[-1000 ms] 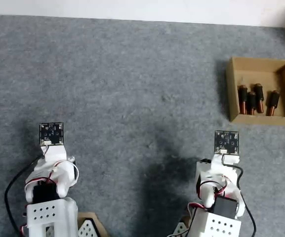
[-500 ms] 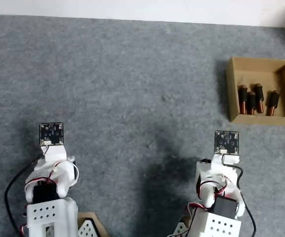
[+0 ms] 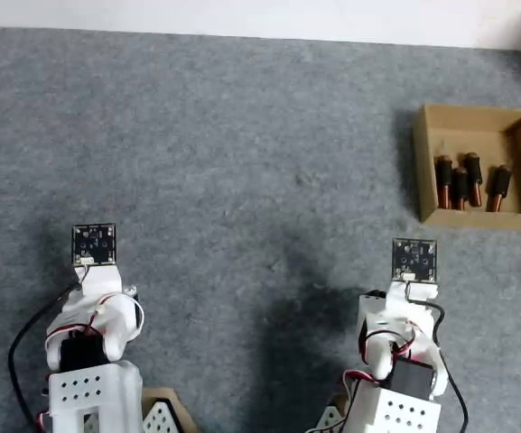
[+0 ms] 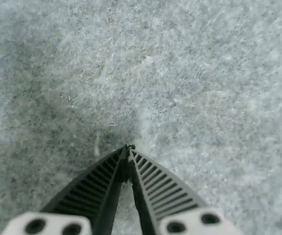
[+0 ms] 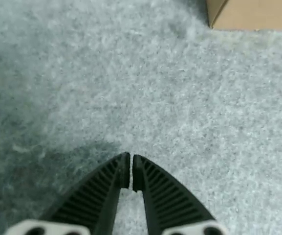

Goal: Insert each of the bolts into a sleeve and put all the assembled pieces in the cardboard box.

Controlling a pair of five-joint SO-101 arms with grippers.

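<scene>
Cardboard box [image 3: 420, 162] on carpet [image 3: 242, 135], far right, ahead of right arm [image 3: 400, 347]; four assembled pieces [image 3: 473, 179] side by side inside.

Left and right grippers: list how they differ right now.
The black ribbed left gripper has jaws that meet at the tips; the black ribbed right gripper has jaws that leave a hairline slit. The right gripper sits nearer the open brown cardboard box; the left gripper sits farther from it. Both are shut, empty, and point at grey carpet.
</scene>
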